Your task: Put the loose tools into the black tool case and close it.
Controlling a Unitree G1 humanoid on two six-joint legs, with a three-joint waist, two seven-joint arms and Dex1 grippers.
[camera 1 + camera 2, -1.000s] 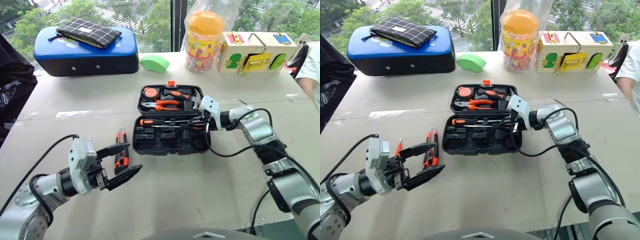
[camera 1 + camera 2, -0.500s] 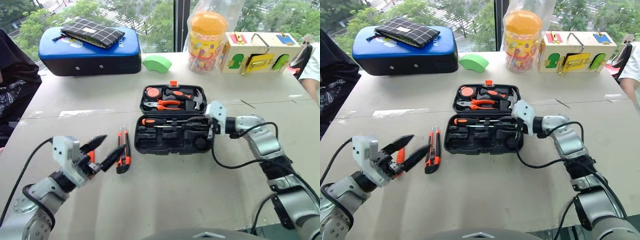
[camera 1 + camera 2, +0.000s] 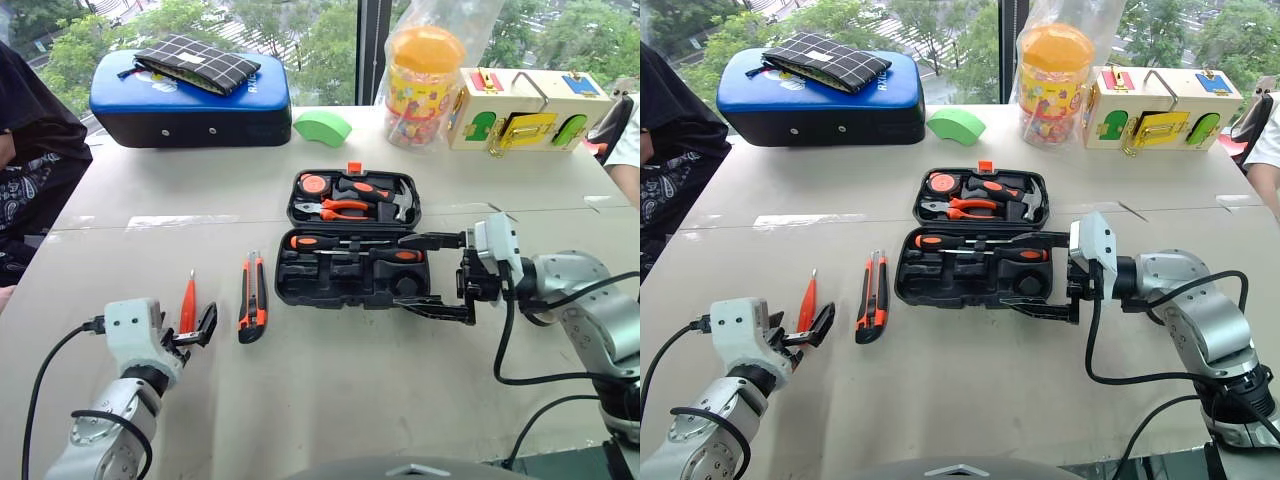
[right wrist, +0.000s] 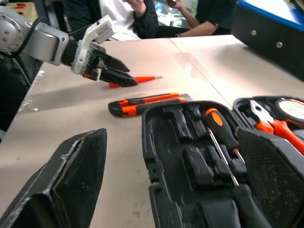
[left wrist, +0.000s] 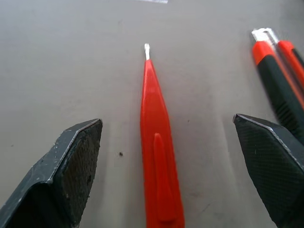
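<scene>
Two long screwdrivers [image 3: 352,242] already lie in the slots of the open case [image 3: 352,262], which sits mid-tabletop [image 3: 330,390] with its lid back. Two loose tools are left out: the small orange screwdriver [image 3: 188,304] and the knife [image 3: 251,309], both on the tabletop left of the case, the knife nearer it. After those go in, the lid has yet to be shut, so the job looks roughly half done.

A second ago the right pincer [image 3: 442,278] was pressed down over the case's right end with its fingers closed at a screwdriver handle; now it has pulled back to the case's right edge, fingers spread wide and empty. The left pincer [image 3: 200,328], which then hung wide above the tabletop near the knife, has swung left and dropped low. In the left wrist view its wide fingers [image 5: 71,175] straddle the orange screwdriver's handle without touching it, the knife just beside the far finger. It appears lined up for the next pick.
</scene>
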